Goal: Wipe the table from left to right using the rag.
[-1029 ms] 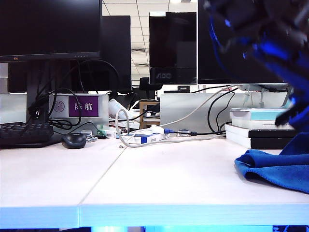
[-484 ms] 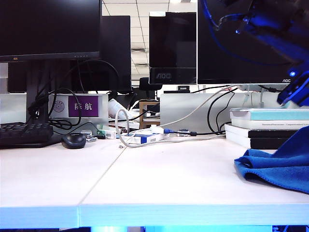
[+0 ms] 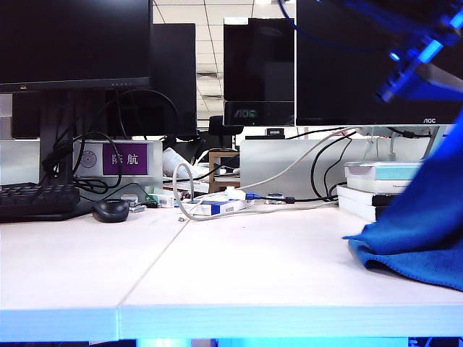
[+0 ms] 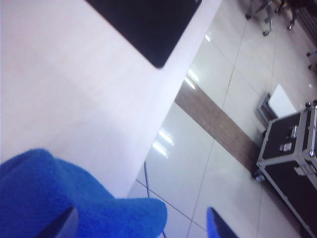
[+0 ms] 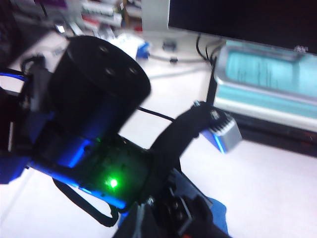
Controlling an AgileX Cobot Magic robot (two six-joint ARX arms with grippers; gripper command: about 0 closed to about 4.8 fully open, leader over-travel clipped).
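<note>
Rag [image 3: 423,231]: plush blue microfibre, thick folds, heaped at smooth white table's [image 3: 239,267] right end.
Left jaws [image 4: 141,225]: mine, spread wide just over it.
Right jaws: shut; holding nothing.

A purple sign [image 3: 121,158] on a grey box behind the keyboard carries two white Chinese characters, "陈航". The brand "AOC" shows faintly on the lower bezel of the centre monitor [image 3: 247,113] and again in small white letters at the bottom edge of the right monitor [image 3: 430,121]. Print on the stacked books' spines is too small to read.
</note>
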